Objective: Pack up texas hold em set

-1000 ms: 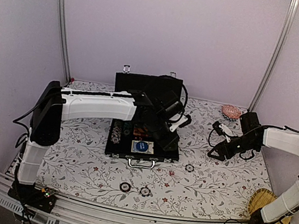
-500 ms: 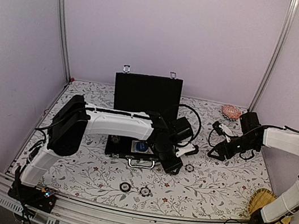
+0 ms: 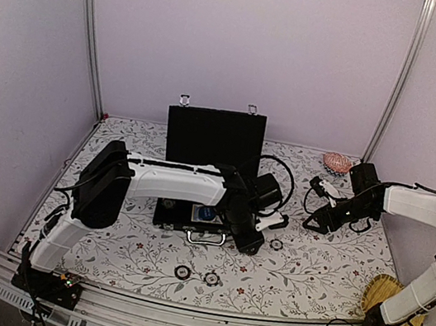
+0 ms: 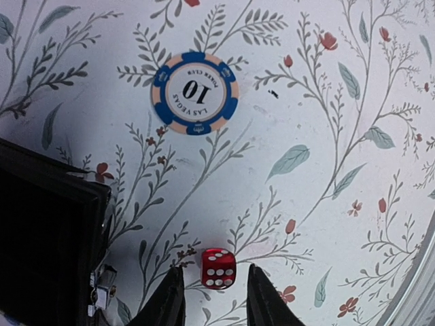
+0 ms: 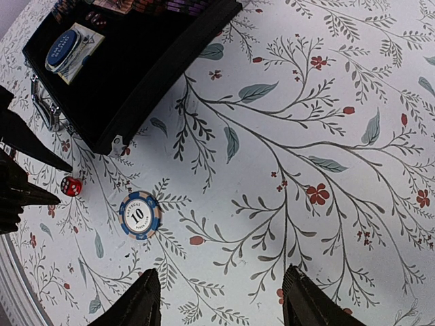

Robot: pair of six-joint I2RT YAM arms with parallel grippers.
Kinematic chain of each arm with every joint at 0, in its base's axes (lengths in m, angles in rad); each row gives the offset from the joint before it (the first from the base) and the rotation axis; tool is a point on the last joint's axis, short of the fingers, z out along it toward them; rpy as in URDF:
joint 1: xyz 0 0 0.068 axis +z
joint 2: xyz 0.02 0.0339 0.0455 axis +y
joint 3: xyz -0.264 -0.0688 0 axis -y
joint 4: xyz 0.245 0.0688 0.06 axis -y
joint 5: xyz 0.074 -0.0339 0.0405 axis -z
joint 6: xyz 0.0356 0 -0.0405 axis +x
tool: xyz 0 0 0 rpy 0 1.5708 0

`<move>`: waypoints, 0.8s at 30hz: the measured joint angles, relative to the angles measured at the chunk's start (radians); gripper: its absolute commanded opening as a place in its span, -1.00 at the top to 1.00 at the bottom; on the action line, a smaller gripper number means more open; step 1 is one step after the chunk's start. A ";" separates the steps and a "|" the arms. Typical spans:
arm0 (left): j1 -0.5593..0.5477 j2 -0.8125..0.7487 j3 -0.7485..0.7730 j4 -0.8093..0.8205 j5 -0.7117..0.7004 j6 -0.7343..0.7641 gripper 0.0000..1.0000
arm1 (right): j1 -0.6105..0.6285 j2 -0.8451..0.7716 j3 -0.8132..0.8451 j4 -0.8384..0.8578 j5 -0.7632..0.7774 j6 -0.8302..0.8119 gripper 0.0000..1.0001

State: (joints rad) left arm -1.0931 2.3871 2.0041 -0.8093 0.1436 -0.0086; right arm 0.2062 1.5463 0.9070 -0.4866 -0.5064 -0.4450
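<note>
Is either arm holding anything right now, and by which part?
Nothing is held. The left gripper straddles the red die with jaws open, not touching it; the right gripper is open too, nothing between its jaws.

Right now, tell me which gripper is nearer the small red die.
Left. The left gripper hangs over the small red die, jaws open either side; the right gripper sits well away.

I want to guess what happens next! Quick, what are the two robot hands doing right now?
Left gripper: open around the red die, not squeezing it.
Right gripper: open, holding nothing.
</note>
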 measured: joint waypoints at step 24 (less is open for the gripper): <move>-0.002 0.037 0.023 -0.023 -0.018 0.006 0.63 | 0.000 0.000 0.001 0.000 0.000 0.000 -0.24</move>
State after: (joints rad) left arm -1.0946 2.4241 2.0274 -0.8326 0.1261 -0.0025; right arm 0.2062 1.5463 0.9077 -0.4870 -0.5068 -0.4450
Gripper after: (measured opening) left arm 0.196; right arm 0.623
